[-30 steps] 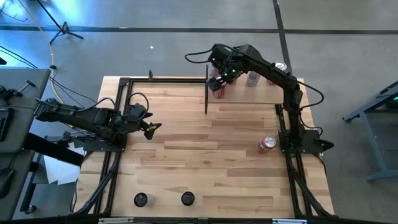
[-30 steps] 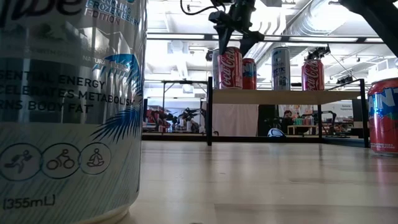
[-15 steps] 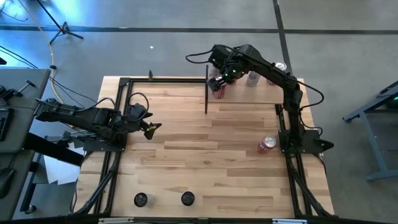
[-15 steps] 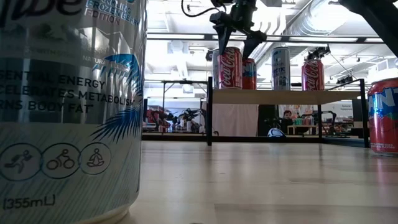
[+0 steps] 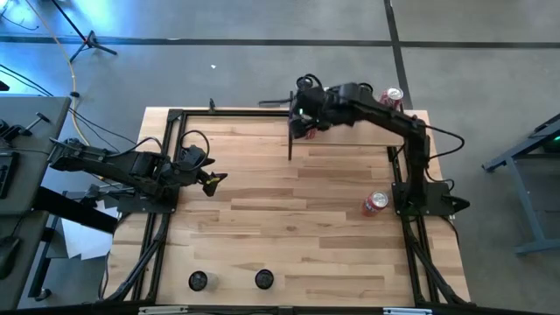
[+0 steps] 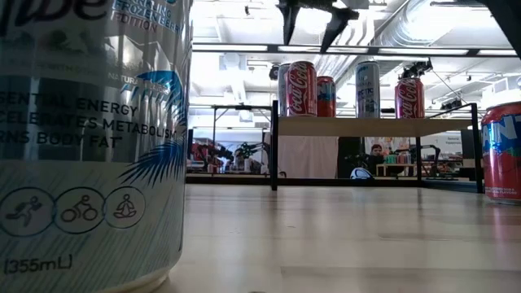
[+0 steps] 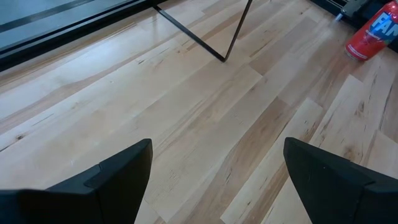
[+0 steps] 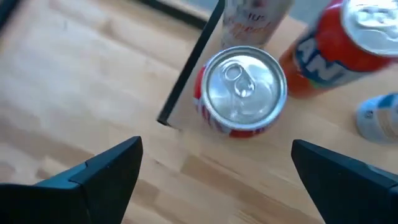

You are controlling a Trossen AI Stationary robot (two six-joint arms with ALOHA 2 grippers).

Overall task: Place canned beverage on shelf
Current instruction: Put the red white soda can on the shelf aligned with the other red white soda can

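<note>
Nearest, a big silver-and-blue energy drink can [image 6: 89, 138] stands on the plank table [image 5: 289, 236]. Farther, the red cola can [image 6: 302, 88] stands upright on the small pale wood shelf [image 6: 374, 125]. It seems light, smooth and easily dented, so take its sides. Above, the right gripper [image 6: 313, 20] hangs spread, empty.
</note>
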